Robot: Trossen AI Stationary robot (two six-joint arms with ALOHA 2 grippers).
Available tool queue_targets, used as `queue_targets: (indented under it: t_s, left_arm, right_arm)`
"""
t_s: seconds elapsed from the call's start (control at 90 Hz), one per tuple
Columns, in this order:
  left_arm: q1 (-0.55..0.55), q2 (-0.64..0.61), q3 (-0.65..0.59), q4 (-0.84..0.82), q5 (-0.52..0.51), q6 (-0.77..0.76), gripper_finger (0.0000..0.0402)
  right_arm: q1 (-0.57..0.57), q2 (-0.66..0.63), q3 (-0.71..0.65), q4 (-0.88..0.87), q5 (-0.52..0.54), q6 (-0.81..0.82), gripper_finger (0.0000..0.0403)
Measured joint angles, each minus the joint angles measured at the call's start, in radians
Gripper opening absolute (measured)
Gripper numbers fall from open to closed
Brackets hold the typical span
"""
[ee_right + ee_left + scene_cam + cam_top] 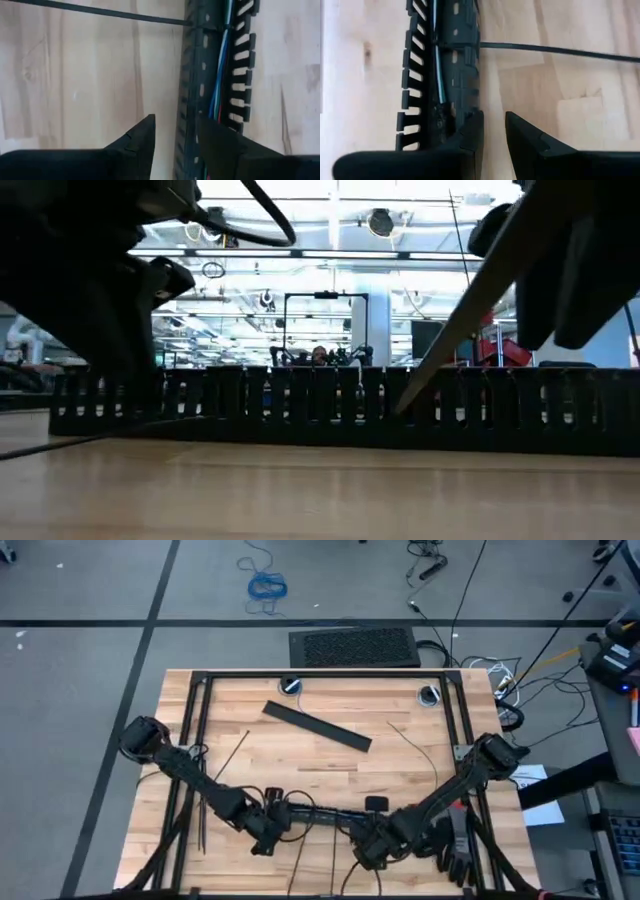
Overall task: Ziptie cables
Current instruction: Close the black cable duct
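Both end effectors, left (492,132) and right (175,135), hover slightly open and empty over the slotted bar (192,90), apparently positioned to cinch the cables (220,75).

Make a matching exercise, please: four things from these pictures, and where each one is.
1 coiled blue cable
2 flat black bar
3 cables
4 left tool

A inside the slotted bar
B on the floor
C lying diagonally on the table
D open, beside the slotted bar

Pairs: 1-B, 2-C, 3-A, 4-D.
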Motion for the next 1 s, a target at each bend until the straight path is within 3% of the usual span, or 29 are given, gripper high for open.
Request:
queue_targets:
  t_s: [0.433,0.8,1.0]
  left_arm:
    - [-0.001,0.0,0.069,-0.014,0.007,0.076,0.0077]
    - [0.09,0.0,0.012,-0.064,-0.044,0.09,0.0078]
    - [0.105,0.001,-0.011,-0.058,-0.045,0.089,0.0101]
  right_arm:
    - [-0.003,0.002,0.0,0.0,0.002,-0.015,0.0134]
    - [-0.008,0.002,-0.024,-0.034,0.03,-0.031,0.0134]
    - [-0.012,0.002,-0.076,-0.034,0.03,0.001,0.0134]
